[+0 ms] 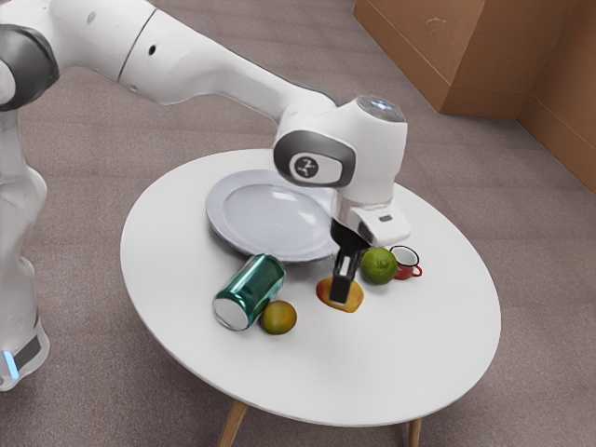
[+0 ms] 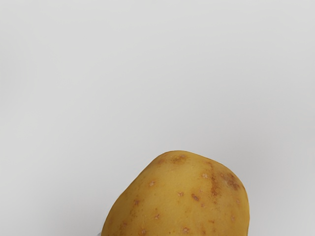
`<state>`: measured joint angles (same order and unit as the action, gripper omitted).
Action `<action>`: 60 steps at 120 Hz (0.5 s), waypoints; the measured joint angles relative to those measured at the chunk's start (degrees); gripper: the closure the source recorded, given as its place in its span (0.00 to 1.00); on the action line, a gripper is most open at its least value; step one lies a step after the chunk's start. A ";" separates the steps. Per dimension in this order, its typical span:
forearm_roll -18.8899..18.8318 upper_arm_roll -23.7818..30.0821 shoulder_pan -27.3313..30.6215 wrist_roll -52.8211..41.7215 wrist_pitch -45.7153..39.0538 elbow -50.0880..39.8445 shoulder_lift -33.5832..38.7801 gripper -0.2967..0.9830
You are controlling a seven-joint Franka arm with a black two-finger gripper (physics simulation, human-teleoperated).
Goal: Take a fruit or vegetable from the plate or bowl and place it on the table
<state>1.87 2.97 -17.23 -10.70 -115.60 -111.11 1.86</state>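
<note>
The round white table spreads beneath the gripper and out to every side of it. The pale lavender plate lies on the table, beyond the gripper and toward the exterior view's left, with its rim near the hand. The green metallic can lies on its side, apart from the gripper, to the exterior view's left. The potato, yellow with brown blotches, is at the fingertips, off the plate; the gripper is closed around it, one finger crossing its near face. I can't tell whether its underside touches the table. In the wrist view it looms close under the hand, pale tabletop around it. The green lime sits just beside the gripper, to the exterior view's right. The red mug with a white inside stands past the lime from the gripper, upright. The small orange-green fruit rests between the gripper and the can, much nearer the can.
</note>
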 joint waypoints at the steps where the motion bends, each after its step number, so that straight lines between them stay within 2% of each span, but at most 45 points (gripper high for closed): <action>1: 0.00 0.01 -0.06 -0.01 0.04 0.26 -0.23 0.65; 32: -0.05 0.36 -1.55 -0.16 0.95 2.85 -2.83 0.64; 46: 0.13 0.05 -2.28 -0.46 1.06 2.82 -2.86 0.43; 60: 0.18 -0.16 -2.59 -0.79 1.06 2.74 -2.66 0.32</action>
<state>2.06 2.81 -19.83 -11.49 -114.54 -108.37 -0.80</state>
